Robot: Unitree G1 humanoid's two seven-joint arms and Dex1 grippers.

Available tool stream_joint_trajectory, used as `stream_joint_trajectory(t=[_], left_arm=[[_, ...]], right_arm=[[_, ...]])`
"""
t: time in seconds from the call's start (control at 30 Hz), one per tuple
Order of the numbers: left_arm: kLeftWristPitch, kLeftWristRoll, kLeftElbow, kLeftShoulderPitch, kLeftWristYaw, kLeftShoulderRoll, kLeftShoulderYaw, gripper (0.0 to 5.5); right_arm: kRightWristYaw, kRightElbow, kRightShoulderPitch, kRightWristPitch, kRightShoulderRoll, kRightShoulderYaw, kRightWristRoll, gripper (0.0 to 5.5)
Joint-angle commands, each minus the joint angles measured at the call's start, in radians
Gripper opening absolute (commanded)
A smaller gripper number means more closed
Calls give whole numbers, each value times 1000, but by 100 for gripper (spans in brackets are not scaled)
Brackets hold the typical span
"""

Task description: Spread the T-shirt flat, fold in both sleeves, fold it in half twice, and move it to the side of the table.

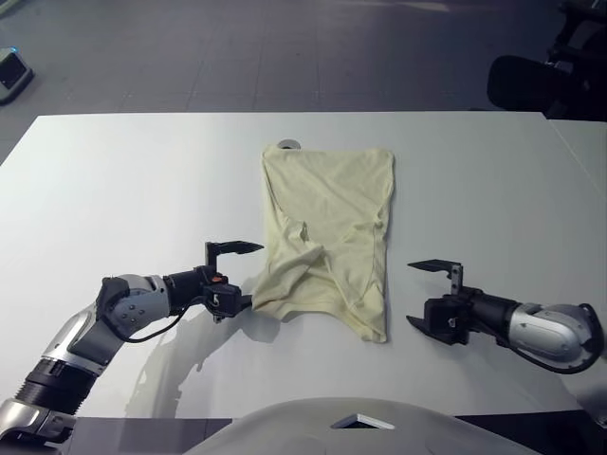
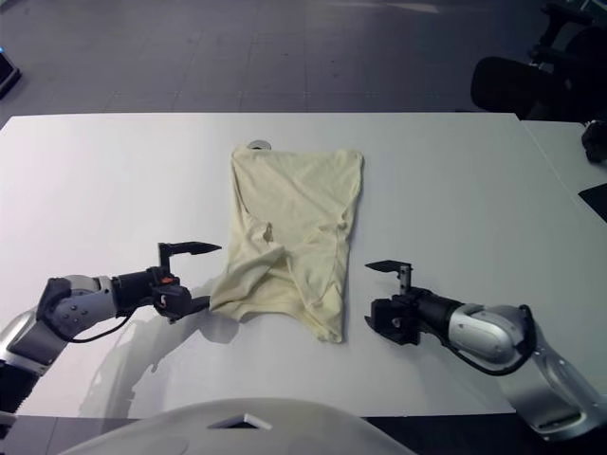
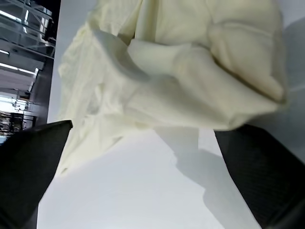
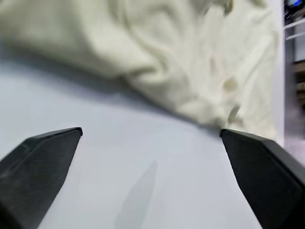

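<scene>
Nearest me, both arms lie low over the white table (image 1: 114,190), one on each side of the shirt's near end. The left gripper (image 1: 252,275) is released, jaws spread wide. One finger points at the cloth's left edge and the other sits by the near-left corner; I cannot tell whether that one touches the fabric. In the left wrist view the two dark fingers (image 3: 28,167) frame a bunched, raised fold of the pale yellow T-shirt (image 3: 181,71), with bare table between them and the cloth. The right gripper (image 1: 410,293) is also released and grasps nothing. It rests just beside the near-right corner, apart from it, and its wrist view shows the rumpled hem (image 4: 167,62) beyond the spread fingers (image 4: 38,162).

The T-shirt (image 1: 327,218) lies at the middle of the table as a long, narrow shape running away from me, with both sleeves turned in over the body. Its near-left corner is puckered and lifted, and creases run down the near half. The far half lies flatter, with a straight far edge.

A small round grey fitting (image 1: 288,145) peeks out at the far-left corner of the cloth. Past the table is grey floor, with a black chair (image 1: 531,85) at far right.
</scene>
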Motion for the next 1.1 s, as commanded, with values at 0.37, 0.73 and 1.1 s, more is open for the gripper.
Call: stream_joint_trajectory(t=[0.37,0.73,1.1], left_arm=[[-96,117,27,16,-49,42,-96,290],[-59,97,-12,41,-51,36,-108,87],[-29,42,-46,56,-102,52,-112,0]], right_arm=[[24,-17,-7,7,116,134,-89,430],[36,-15,4,-42,120,162,-107,241],[67,-11,-15,-60,125,148,-89,61]])
